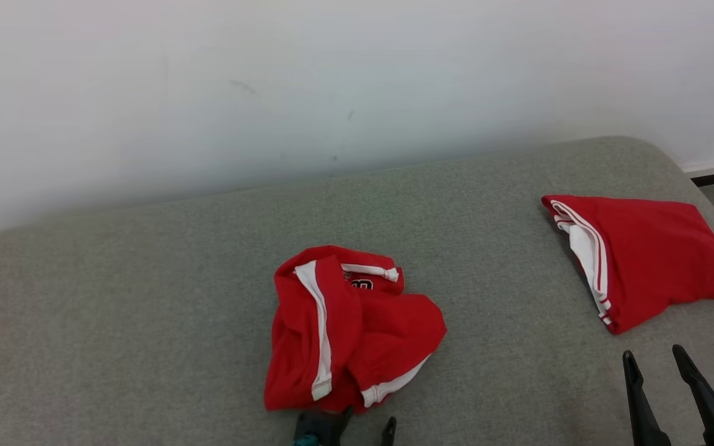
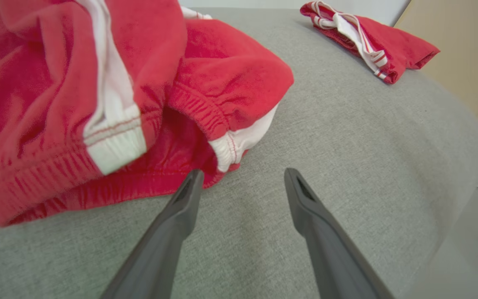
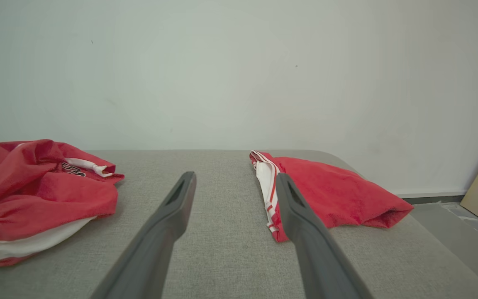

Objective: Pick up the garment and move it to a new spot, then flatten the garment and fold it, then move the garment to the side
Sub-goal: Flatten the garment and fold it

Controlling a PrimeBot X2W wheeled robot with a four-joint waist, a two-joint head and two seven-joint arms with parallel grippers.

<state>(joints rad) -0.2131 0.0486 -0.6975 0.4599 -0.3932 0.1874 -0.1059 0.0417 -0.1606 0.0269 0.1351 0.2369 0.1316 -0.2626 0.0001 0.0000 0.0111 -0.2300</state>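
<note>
Left gripper, jaws spread wide and empty, sits low over the grey padded surface at the near hem of the crumpled red garment, which lies straight ahead, white side stripe running away from the arm. Right gripper, equally wide and empty, hovers well to the side, nearer a folded red garment; the left arm looks better placed for the pickup.

2 red garments, 2 pincers, 1 grey cushion
</note>
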